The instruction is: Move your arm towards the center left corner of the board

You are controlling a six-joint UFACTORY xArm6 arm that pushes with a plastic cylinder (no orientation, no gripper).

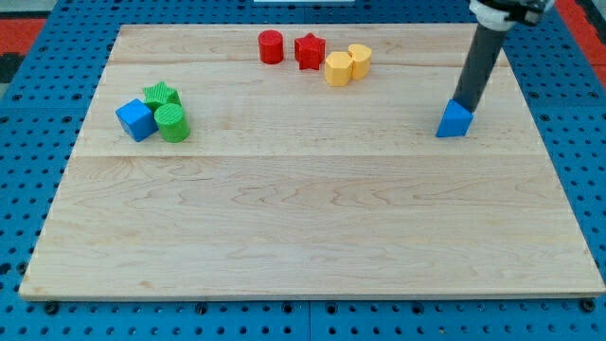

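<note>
My rod comes down from the view's top right, and my tip (pixel 463 100) stands just behind a blue triangular block (pixel 454 119) at the right of the wooden board (pixel 312 218). It looks to be touching the block's top edge. At the board's left sit a blue cube (pixel 136 118), a green star (pixel 161 95) and a green cylinder (pixel 172 123), bunched together. At the view's top middle are a red cylinder (pixel 271 46), a red star (pixel 309 50), a yellow hexagon block (pixel 338 69) and a yellow heart-shaped block.
The board lies on a blue perforated surface (pixel 28 114), with red areas at the view's top corners.
</note>
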